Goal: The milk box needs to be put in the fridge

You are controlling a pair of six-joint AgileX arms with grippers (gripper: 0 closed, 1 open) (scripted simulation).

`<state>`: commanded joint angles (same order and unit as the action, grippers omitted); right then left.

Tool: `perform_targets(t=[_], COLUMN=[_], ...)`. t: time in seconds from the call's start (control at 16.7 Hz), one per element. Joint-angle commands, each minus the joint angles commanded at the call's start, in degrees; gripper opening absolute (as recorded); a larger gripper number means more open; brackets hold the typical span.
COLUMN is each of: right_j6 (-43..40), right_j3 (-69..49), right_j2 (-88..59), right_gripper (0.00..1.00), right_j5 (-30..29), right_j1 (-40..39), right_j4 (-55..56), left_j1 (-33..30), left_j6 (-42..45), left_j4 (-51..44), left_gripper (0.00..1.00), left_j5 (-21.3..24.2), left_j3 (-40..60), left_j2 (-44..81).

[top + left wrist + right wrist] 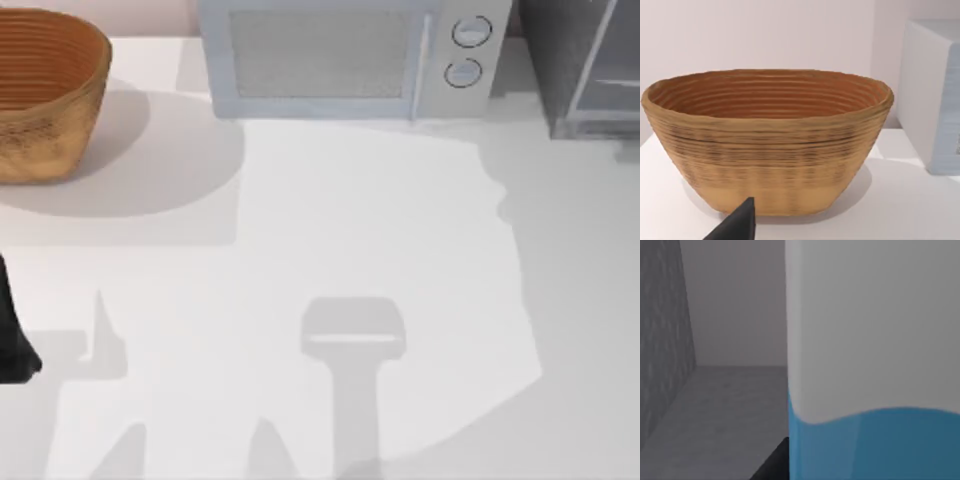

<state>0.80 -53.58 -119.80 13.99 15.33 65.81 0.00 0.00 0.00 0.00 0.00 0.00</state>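
A: Carrying, by the look of it: the tall white-topped, light-blue milk box point(870, 360) looms right against the right wrist camera, grey speckled fridge point(662, 340) walls around it.
B: So it's inside?
A: Seemingly, at the desk's point(330, 250) one o'clock corner. Right claw's grip I cannot tell.
B: Left arm?
A: Parked at nine o'clock, facing the woven tan basket point(767, 140).

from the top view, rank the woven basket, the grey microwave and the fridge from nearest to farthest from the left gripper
Measured from the dark left gripper at the table's left edge in the top view:
1. Round woven tan basket, back left corner, nearest.
2. Light-grey microwave with two round knobs, back middle, farther.
3. Grey fridge with a pale metallic door frame, back right corner, farthest.
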Motion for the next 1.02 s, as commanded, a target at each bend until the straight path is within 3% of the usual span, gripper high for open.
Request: perform_targets(t=[0.66,1.02], right_j6=[0.19,0.14], right_j3=[-4.36,-23.69], right_j2=[-6.02,-14.32], right_gripper=[0.0,0.0], right_j5=[0.53,-1.19], right_j1=[0.04,-1.4], right_j4=[1.41,-9.02], left_j1=[0.0,0.0], left_j6=[0.0,0.0], left_j4=[0.0,0.0], left_gripper=[1.0,1.0], left_j5=[0.0,0.0], left_j3=[0.0,0.0], left_j2=[0.0,0.0])
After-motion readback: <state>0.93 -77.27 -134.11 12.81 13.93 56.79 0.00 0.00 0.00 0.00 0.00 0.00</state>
